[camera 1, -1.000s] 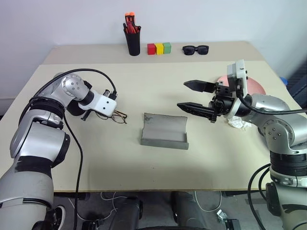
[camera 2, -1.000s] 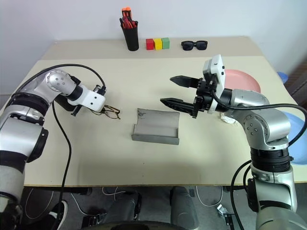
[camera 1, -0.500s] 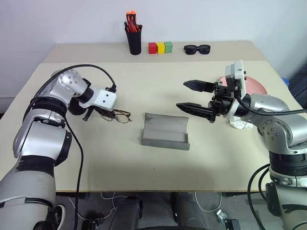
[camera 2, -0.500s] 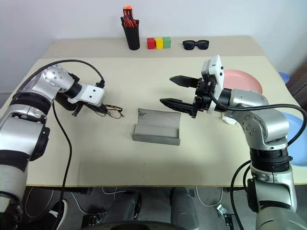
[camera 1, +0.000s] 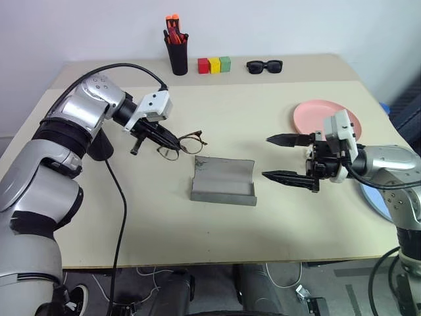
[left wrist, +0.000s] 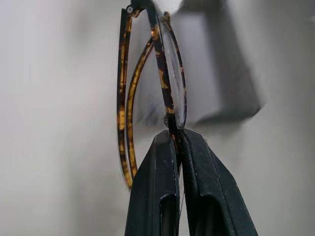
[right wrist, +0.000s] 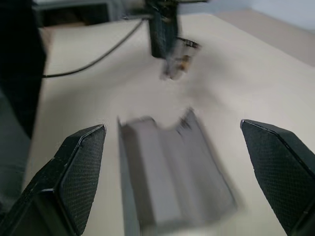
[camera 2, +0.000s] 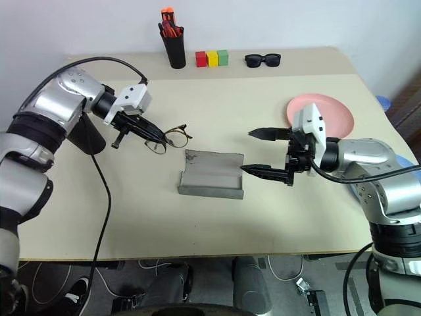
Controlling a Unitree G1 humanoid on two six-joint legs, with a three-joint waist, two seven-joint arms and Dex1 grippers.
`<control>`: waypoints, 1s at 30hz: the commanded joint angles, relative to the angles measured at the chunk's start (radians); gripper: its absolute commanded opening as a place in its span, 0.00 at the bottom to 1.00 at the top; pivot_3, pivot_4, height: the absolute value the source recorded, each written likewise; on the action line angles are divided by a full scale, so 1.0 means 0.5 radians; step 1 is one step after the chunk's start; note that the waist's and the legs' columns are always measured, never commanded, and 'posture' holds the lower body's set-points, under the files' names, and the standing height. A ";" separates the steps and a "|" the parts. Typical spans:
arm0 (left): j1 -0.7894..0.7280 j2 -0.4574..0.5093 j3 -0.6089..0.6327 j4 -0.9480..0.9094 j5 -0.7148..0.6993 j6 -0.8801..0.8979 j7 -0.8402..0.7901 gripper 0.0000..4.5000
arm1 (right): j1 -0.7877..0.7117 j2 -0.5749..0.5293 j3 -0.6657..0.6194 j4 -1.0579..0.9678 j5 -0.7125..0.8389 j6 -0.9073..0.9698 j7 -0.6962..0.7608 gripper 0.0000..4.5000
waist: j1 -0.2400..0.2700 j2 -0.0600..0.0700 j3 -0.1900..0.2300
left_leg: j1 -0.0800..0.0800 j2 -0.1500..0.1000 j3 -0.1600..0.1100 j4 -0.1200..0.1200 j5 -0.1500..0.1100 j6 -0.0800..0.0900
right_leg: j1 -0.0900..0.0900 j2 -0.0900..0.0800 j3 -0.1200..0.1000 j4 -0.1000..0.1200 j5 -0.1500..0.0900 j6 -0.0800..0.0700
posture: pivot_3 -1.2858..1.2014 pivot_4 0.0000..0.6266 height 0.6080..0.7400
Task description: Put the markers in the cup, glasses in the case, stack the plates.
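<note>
- Nearest, at the table's middle: grey felt-like case (camera 1: 223,182) lying open, a shallow trough with a low near lip, smudged inside
- Right of it, well above the table: right gripper (camera 1: 289,158) with two slim black tapered fingers spread wide, tips aimed left at the case, nothing between them; textured pads (right wrist: 83,162) flank the blurred case in the right wrist view
- At the right edge: sliver of light blue plate (camera 1: 370,201), mostly cut off and hidden behind the right forearm
- Farther right: salmon pink plate (camera 1: 316,115), round, shallow, smooth plastic, near rim covered by the gripper's white housing
- Left of centre, beyond the case's far left corner: left gripper (camera 1: 164,139) pressed together on the glasses (camera 1: 186,141), thin frame lifted off the table, lenses clear; mottled amber-and-dark rim seen close in the left wrist view, temples folded
- Behind the left arm: black cup (camera 2: 87,135), largely hidden
- Far edge: tall black pen holder (camera 1: 177,58) with orange-capped pens, red, yellow and green blocks (camera 1: 215,64), chunky dark sunglasses (camera 1: 264,66)
- Markers: cannot be made out
</note>
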State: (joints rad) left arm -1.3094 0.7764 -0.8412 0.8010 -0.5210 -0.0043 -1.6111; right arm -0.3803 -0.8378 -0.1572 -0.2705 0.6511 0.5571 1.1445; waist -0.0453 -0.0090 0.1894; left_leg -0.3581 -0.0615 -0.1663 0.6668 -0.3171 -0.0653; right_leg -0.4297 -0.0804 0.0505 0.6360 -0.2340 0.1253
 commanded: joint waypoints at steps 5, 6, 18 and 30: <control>-0.134 -0.136 -0.375 -0.023 -0.219 -0.117 -0.007 0.00 | 0.145 -0.002 -0.165 -0.222 0.061 -0.010 -0.145 1.00 | 0.008 0.000 0.000 | 0.000 0.000 0.001 0.000 0.000 0.000 | 0.000 0.000 0.001 -0.001 0.000 0.000 | 0.52 0.24 1.00; -0.141 -0.183 -0.392 0.012 -0.233 -0.112 -0.007 0.00 | 0.171 0.000 -0.177 -0.245 0.066 -0.002 -0.170 1.00 | 0.009 0.000 0.000 | 0.000 0.000 0.001 0.000 0.000 0.000 | 0.000 0.000 0.001 -0.001 0.000 0.000 | 0.52 0.24 1.00; -0.165 -0.719 -0.249 0.527 0.043 -0.149 -0.007 0.00 | 0.325 0.038 -0.224 -0.422 0.121 0.015 -0.386 1.00 | 0.005 -0.001 0.001 | -0.001 -0.001 0.001 0.000 0.000 0.000 | 0.001 0.000 0.001 -0.006 0.000 0.000 | 0.52 0.24 1.00; -0.135 -0.962 -0.172 0.702 0.420 -0.228 -0.007 0.00 | 0.388 0.087 -0.219 -0.441 0.104 -0.045 -0.462 1.00 | 0.014 -0.002 0.001 | -0.001 -0.002 0.001 0.001 0.000 0.000 | 0.002 0.000 0.001 -0.006 0.000 0.000 | 0.52 0.24 1.00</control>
State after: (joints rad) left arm -1.3679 0.2960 -0.9432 1.1321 -0.3678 -0.0869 -1.6114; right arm -0.1861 -0.8011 -0.2426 -0.4486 0.6918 0.5560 0.9185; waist -0.0384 -0.0098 0.1897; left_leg -0.3584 -0.0624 -0.1656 0.6671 -0.3171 -0.0652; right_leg -0.4284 -0.0805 0.0510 0.6328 -0.2340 0.1253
